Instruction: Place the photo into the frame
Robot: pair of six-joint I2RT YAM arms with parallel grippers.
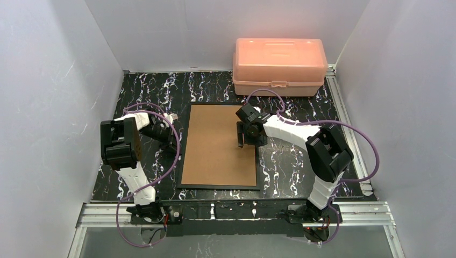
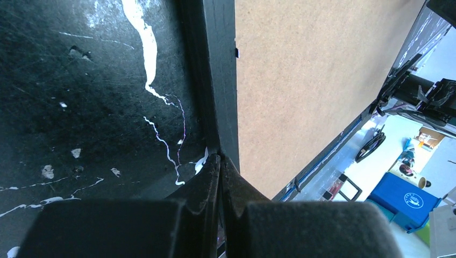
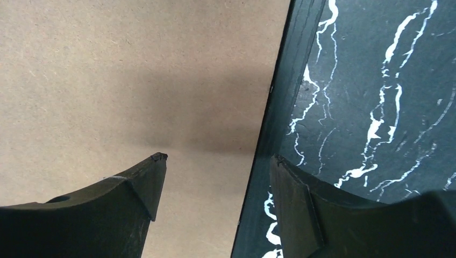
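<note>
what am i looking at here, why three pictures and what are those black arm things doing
These are two robot arms bolted at the near edge of a black marbled table, each ending in a two-fingered claw. The wide picture comes from a fixed camera above and behind them. The other two come from small cameras on each wrist, so each shows that arm's own fingers up close.

On the table lies a thin black picture frame, face down, with its brown backing board on top. A pink plastic box stands at the far edge. No photo is visible.

The left claw is shut, its tips at the frame's left border, holding nothing that I can see. The right claw is open and empty, straddling the frame's right edge, one finger over the board, one over the table.
</note>
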